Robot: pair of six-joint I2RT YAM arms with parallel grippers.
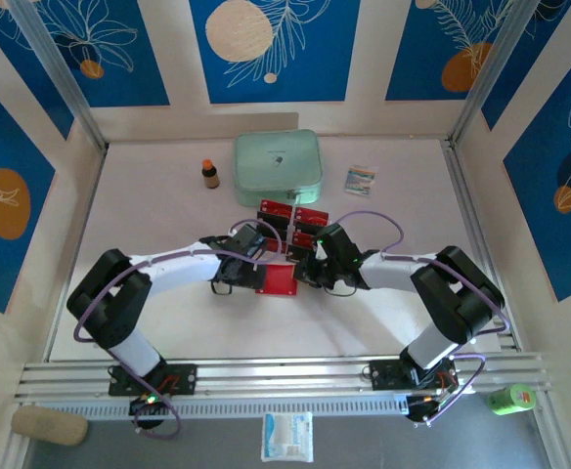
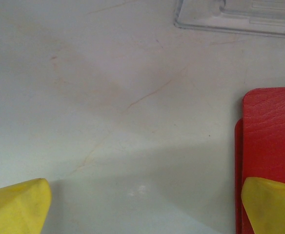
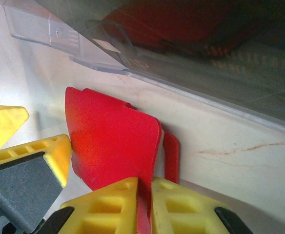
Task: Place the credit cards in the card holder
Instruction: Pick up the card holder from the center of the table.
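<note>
Centrally, right tool [image 3: 143, 195] pinching card holder [image 3: 113, 141] edge, bare table [image 2: 108, 97] beside

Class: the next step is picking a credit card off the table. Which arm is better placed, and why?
Likely the left. The left gripper is open and empty beside the card holder, while the right gripper is shut on its flap, so busy. The credit cards lie just beyond.
</note>
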